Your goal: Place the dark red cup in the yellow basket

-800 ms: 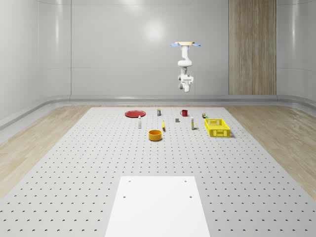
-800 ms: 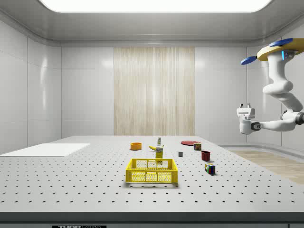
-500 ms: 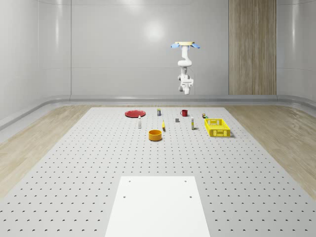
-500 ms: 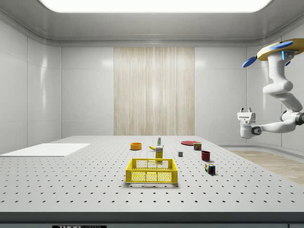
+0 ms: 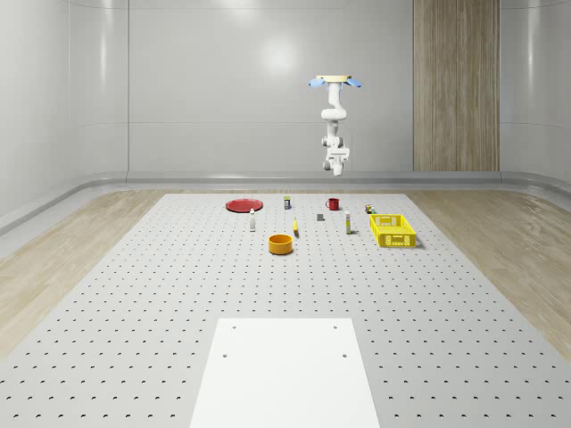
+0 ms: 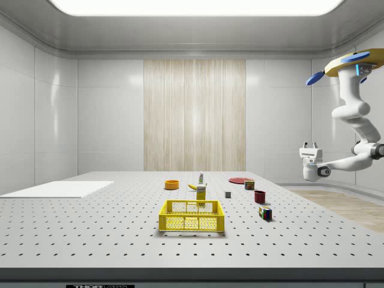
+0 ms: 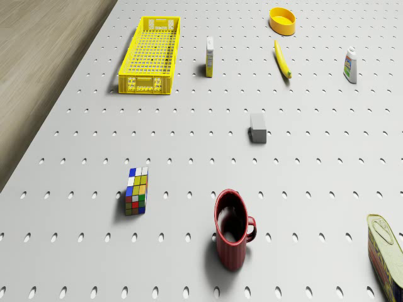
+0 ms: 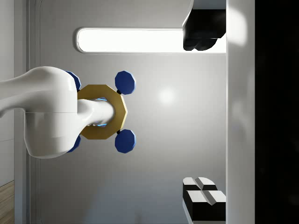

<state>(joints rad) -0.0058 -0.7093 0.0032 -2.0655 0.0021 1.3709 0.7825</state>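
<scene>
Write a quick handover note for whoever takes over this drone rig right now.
Claw: points upward, holds nothing; the drone hovers high past the far end of the table, beyond the cup.
Dark red cup: upright on the table, between the puzzle cube and a tin, untouched.
Yellow basket: on the table, with nothing in it, further along past the cube.
Done: nothing yet.
Left: turn the claw down, move in over the cup, descend, grip it, carry it to the basket, drop it in.
</scene>
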